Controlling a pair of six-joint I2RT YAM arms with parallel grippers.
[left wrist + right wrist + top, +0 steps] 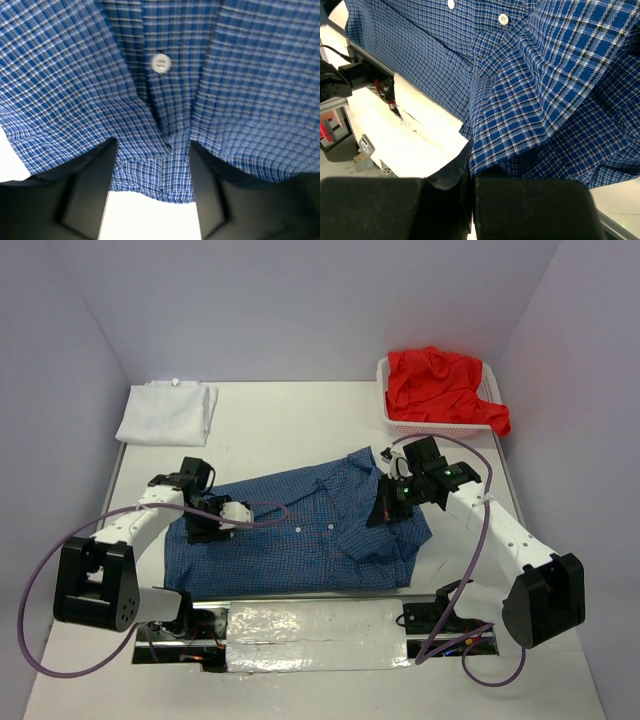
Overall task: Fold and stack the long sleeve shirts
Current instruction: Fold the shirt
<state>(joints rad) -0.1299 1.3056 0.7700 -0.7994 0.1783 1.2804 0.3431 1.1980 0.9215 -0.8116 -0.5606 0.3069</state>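
Right claw (471, 172) is pinching the blue shirt (300, 540); left claw (152, 145), spread apart, is straddling its hem on the table (290, 430).

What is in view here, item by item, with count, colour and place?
blue checked shirt: one, blue with white buttons, spread across table centre
white shirt: one, white, folded, far-left corner
red shirt: one, red, bunched in the basket
mesh basket: one, white, far-right corner
table: one, white, under everything
foil strip: one, silver, near edge between the arm bases
cables: two, purple, looping beside each arm
left pincer: one, black, open, shirt hem between its fingers
right pincer: one, black, shut on a fold of the blue checked shirt
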